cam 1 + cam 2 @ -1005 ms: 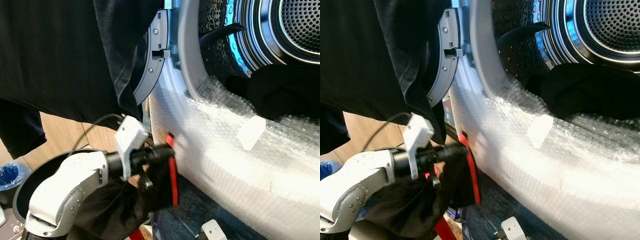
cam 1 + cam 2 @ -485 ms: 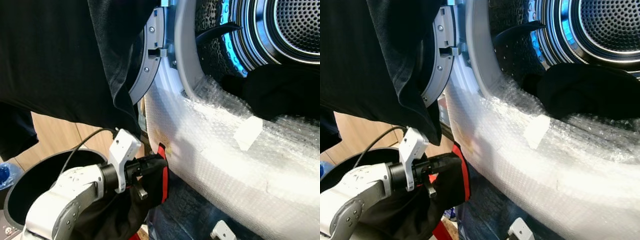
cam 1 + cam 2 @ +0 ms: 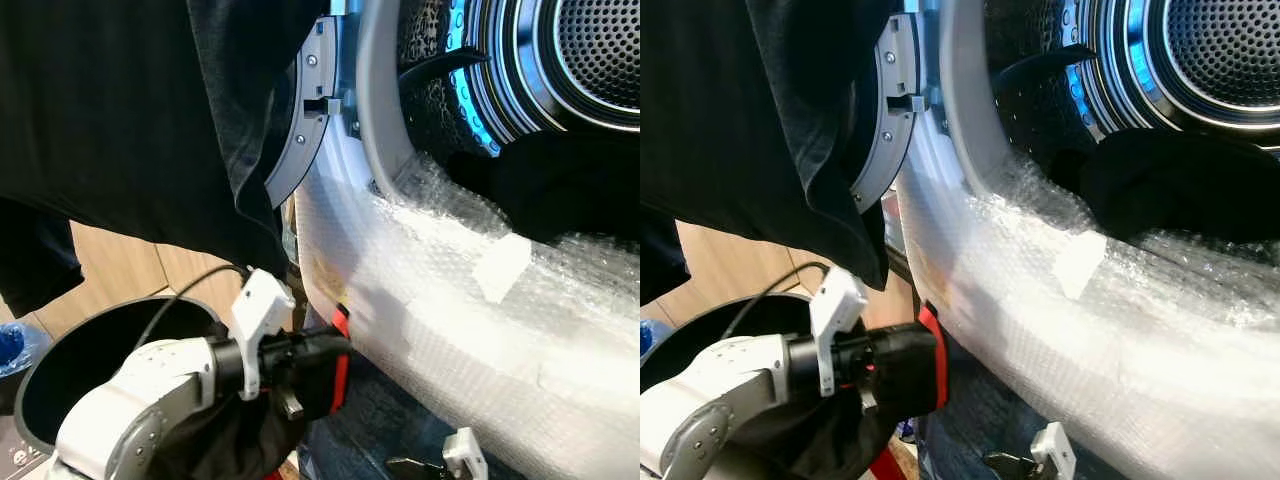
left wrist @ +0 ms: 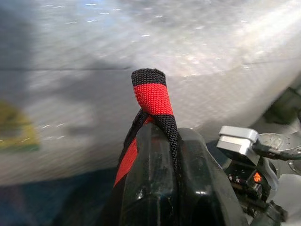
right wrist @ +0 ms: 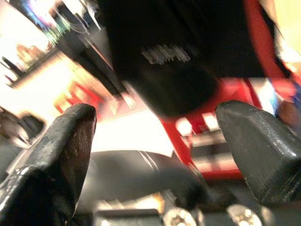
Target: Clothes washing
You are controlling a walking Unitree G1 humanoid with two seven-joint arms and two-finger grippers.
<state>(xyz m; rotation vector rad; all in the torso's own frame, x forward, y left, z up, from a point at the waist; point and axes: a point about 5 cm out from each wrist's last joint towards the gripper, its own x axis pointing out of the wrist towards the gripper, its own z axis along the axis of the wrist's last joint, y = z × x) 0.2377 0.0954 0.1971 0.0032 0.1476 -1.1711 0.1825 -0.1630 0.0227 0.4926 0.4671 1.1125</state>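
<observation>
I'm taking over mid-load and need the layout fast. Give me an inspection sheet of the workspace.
Surface: washer front wrapped in bubble wrap.
Job's things: black-and-red garment pinched in left hand; dark clothing in drum mouth; black cloth hanging upper left.
Clutter: black basket below left arm.
Hands: left hand shut on garment beside the washer front; right hand open, low.
Cables: black cable on left wrist.
Surroundings: wooden floor.

A black knitted garment with a red band (image 3: 338, 365), bunched and hanging, sits at seven o'clock of the bubble-wrapped washer opening (image 3: 450, 250).
</observation>
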